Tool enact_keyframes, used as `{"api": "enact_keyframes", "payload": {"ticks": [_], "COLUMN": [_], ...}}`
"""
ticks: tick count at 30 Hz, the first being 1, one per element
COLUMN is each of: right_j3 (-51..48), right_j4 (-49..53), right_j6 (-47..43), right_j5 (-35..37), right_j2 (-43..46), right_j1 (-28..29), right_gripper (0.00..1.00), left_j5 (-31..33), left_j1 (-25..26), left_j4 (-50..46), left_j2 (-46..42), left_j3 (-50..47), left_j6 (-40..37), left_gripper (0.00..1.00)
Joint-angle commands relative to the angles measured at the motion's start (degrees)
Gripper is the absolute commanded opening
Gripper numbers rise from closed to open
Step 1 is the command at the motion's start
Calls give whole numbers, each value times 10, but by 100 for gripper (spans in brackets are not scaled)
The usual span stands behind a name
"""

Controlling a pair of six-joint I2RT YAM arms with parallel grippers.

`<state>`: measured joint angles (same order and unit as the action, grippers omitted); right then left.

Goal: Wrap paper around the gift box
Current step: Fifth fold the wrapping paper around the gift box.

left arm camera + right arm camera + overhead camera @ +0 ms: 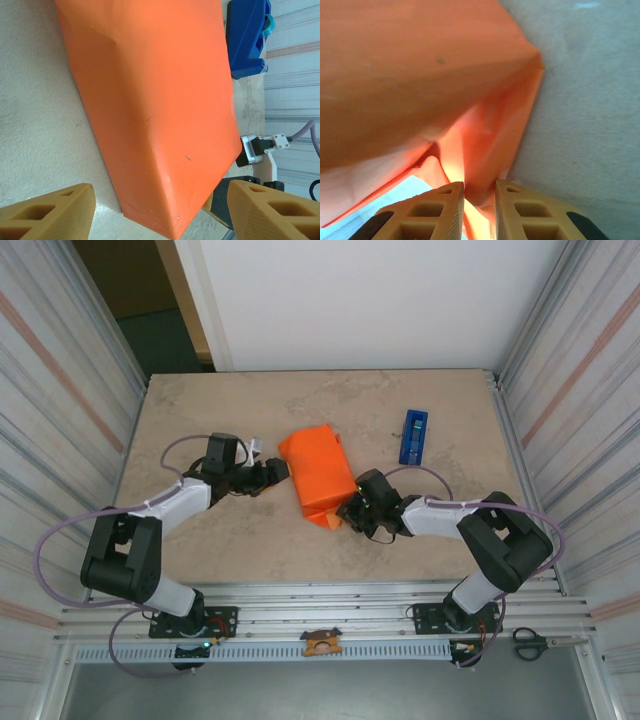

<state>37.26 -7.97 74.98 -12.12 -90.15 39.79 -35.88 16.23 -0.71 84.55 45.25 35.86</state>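
The orange paper lies folded into a bundle in the middle of the table; the gift box is hidden inside it. My left gripper stands open at the bundle's left side. In the left wrist view its tan fingers sit wide apart on either side of the near corner of the paper, not touching it. My right gripper is at the bundle's near end. Its fingertips are still a little apart around a loose fold of the paper, which rises from between them.
A blue tape dispenser lies right of the bundle, also at the top right of the left wrist view. Scissors rest on the front rail at the right. Corrugated walls close in both sides of the table.
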Motion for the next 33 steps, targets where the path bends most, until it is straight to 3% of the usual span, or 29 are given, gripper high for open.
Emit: {"api": "enact_keyframes", "payload": {"ticks": [1,4,8,15,18,20,25,33], "right_j3": [-3,-1,-6,-14,-17,-18,-21,-20], "right_j4": [-56,-71,-74,-78,-74,-75,-75,-81], "right_j6": [-7,-7,-9,-7,-8,-7,-6,-1], "right_j5": [-7,-8,-5,-3,-1,-1,-2,-2], "right_j2": [1,-4,1,10,16,18,21,17], "right_j1": [-4,-4,-3,-5,-8,-11,-14,-14], "right_gripper": [24,24,26,26,26,26,26,25], "left_j5": [14,40,137,317,323,320,391,483], "left_j1": [7,20,69,247,294,305,346,371], "left_j4": [-12,-30,-56,64,112,106,123,190], "left_j2": [-47,-69,-103,-168,-168,-152,-89,-8], "left_j3": [5,3,6,-86,-121,-118,-102,-83], "left_j6": [-51,-86,-165,-511,-645,-687,-767,-789], "left_gripper": [71,71,73,81,82,82,83,90]}}
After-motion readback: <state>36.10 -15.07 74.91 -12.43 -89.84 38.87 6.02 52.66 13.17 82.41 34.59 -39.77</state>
